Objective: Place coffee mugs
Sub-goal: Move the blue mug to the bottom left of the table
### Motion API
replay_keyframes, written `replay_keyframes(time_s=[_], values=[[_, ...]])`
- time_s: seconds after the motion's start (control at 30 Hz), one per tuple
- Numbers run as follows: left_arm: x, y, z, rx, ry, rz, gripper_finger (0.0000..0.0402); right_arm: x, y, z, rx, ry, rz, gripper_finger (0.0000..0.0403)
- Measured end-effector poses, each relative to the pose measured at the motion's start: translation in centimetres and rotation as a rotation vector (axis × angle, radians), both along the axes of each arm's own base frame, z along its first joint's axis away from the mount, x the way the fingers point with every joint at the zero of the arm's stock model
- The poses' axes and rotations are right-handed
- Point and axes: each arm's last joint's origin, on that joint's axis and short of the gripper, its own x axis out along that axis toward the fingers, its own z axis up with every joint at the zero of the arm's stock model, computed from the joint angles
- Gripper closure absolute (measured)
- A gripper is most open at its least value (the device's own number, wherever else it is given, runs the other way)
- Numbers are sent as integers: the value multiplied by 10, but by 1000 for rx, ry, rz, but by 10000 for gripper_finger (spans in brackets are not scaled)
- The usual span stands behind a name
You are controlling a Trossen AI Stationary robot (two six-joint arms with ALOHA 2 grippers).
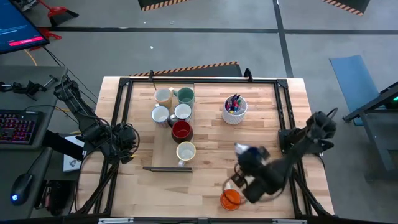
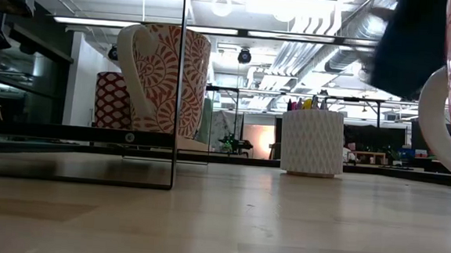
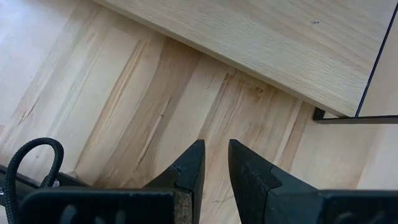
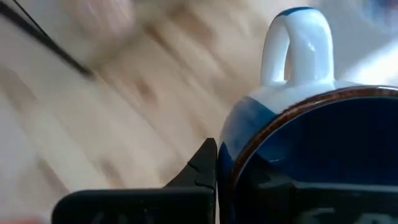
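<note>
Six coffee mugs (image 1: 175, 114) sit grouped on the pale board (image 1: 155, 143) toward the far-left part of the tabletop (image 1: 211, 152). An orange mug (image 1: 231, 199) stands by the near edge, and a blue mug (image 4: 311, 149) is in the right gripper (image 1: 247, 154) — jaws closed on its rim, handle pointing away from the wrist. The grip takes one wall only, so the mug could pivot or slip if the arm swings quickly; the blurred wood in the right wrist view suggests it is moving. The orange mug sits just beside the right arm's forward links, and a low sweep might knock it off the near edge. The pen cup (image 1: 234, 109) near the far edge lies close to a path toward the board. The left gripper (image 3: 214, 171) waits at the left edge, jaws slightly parted and empty.
</note>
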Motion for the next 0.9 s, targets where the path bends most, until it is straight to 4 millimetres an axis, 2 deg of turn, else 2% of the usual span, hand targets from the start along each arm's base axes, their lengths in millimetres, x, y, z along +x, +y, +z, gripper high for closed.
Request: replay_keyframes(time_s=[0.23,0.37,0.6,0.77,0.9], values=[[0,0,0,0,0,0,339,55,-31,41,-85,-265,319,402],[0,0,0,0,0,0,339,80,-44,56,-58,-376,504,402],[0,0,0,0,0,0,339,98,-54,71,-42,-499,679,402],[0,0,0,0,0,0,339,104,-65,95,-133,-543,730,403],[0,0,0,-1,1,0,339,111,-83,111,-113,-583,773,403]])
